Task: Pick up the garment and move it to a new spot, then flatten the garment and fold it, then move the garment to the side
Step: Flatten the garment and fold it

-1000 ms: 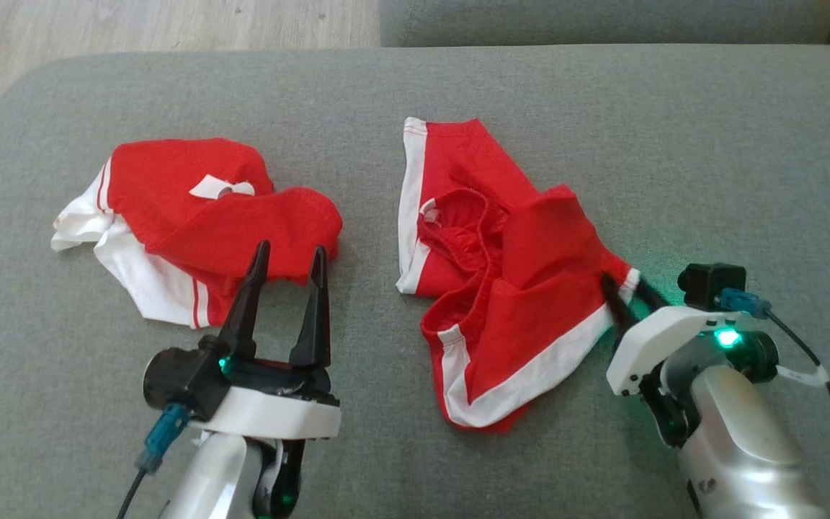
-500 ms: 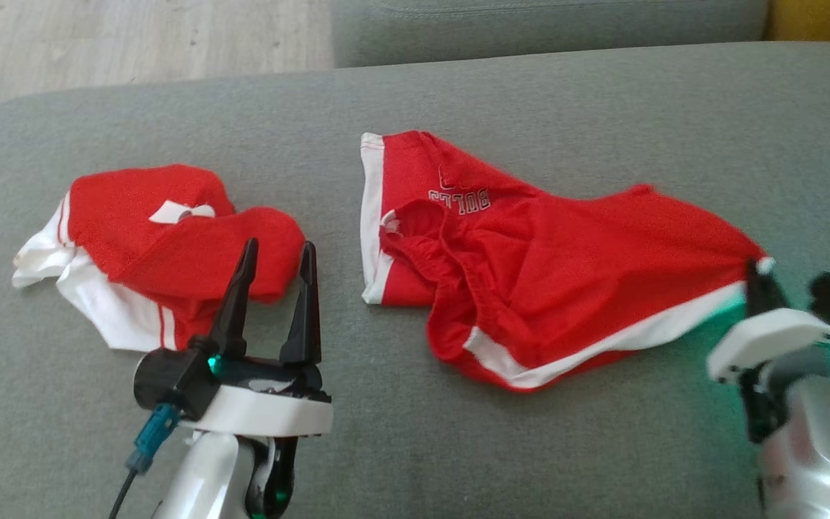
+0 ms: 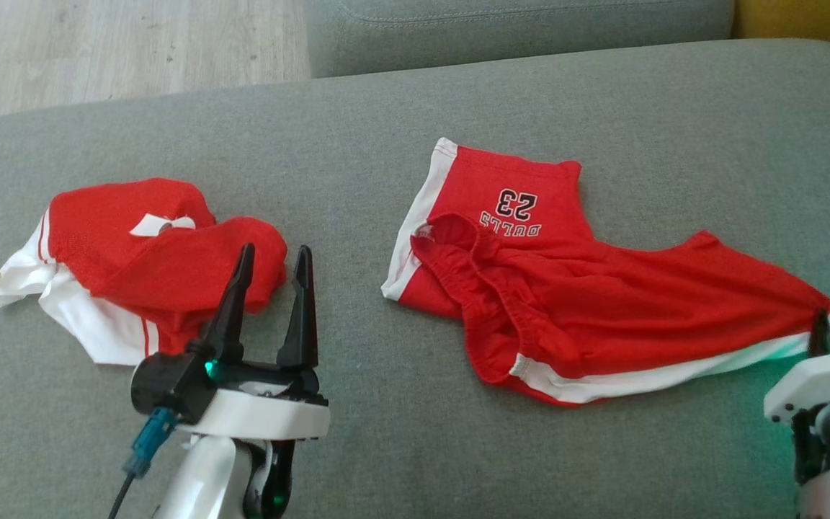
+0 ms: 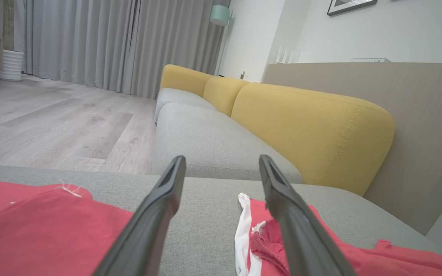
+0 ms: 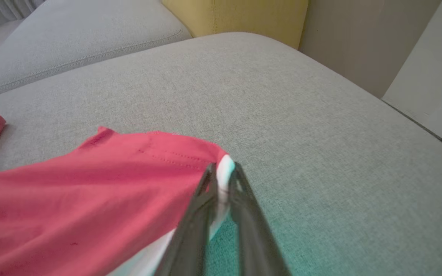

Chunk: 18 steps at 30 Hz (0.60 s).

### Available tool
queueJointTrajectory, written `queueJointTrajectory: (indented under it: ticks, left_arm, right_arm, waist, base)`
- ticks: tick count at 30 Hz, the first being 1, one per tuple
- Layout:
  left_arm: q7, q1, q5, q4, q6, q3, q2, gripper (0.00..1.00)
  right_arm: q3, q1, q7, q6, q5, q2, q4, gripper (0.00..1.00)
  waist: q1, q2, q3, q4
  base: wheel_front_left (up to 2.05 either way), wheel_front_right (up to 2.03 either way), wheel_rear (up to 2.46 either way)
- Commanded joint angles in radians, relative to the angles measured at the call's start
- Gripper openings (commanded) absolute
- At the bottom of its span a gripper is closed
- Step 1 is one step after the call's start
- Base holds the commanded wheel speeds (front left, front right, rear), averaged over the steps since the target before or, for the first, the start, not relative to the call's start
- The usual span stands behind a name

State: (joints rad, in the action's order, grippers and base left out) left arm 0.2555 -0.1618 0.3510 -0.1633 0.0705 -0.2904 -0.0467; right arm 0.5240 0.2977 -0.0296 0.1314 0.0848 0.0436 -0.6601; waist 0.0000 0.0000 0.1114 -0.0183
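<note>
Red shorts with white trim [image 3: 588,303] lie stretched out on the grey sofa seat [image 3: 415,108], the print "23" facing up. My right gripper [image 3: 829,328] is shut on the white-trimmed corner of the shorts [image 5: 223,172] at the far right and holds it taut. A second red and white garment [image 3: 148,259] lies crumpled at the left. My left gripper [image 3: 271,281] stands open just in front of that crumpled garment, nothing between its fingers [image 4: 159,214].
Wooden floor [image 3: 98,50] lies beyond the seat's far left edge. Another grey cushion [image 3: 516,29] adjoins at the back, with yellow backrests [image 4: 305,126] along the right. Bare seat stretches between the two garments and behind them.
My right gripper has pulled the shorts' corner to the right, stretching them out and uncovering the "23" print. The camera has turned right. The left gripper has stayed put.
</note>
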Motion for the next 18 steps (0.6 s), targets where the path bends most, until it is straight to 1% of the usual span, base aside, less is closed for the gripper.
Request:
queueJointTrajectory:
  ticks: [1,4,8,11,14,18]
  left_arm:
    - [0.006,-0.026,-0.002,0.031,-0.003,0.034,-0.004,1.0]
    - [0.006,-0.025,-0.002,0.029,-0.002,0.035,-0.004,1.0]
    - [0.006,-0.021,-0.003,0.03,-0.001,0.038,-0.004,1.0]
    - [0.006,-0.018,-0.006,0.032,0.001,0.04,-0.004,1.0]
    - [0.006,-0.016,-0.006,0.034,0.001,0.04,-0.004,1.0]
    - [0.006,-0.012,-0.008,0.036,0.002,0.036,-0.004,1.0]
  right_arm:
    - [-0.032,0.028,-0.023,-0.001,-0.015,0.007,0.028,1.0]
    - [-0.081,0.038,-0.058,-0.001,-0.053,0.007,0.031,1.0]
    - [-0.215,0.036,-0.134,-0.001,-0.142,0.007,0.066,1.0]
    - [-0.337,0.005,-0.182,-0.001,-0.221,0.007,0.129,1.0]
    - [-0.407,-0.028,-0.197,-0.001,-0.262,0.007,0.175,1.0]
    - [-0.459,-0.062,-0.2,-0.001,-0.287,0.007,0.211,1.0]
  waist:
    - [0.0,0.0,-0.002,0.0]
    - [0.0,0.0,-0.005,-0.001]
    - [0.0,0.0,-0.012,-0.001]
    - [0.0,0.0,-0.018,0.002]
    - [0.0,0.0,-0.021,0.006]
    - [0.0,0.0,-0.021,0.015]
  base:
    - [0.0,0.0,0.0]
    - [0.0,0.0,0.0]
    - [0.0,0.0,0.0]
    - [0.0,0.0,0.0]
    - [0.0,0.0,0.0]
    - [0.0,0.0,0.0]
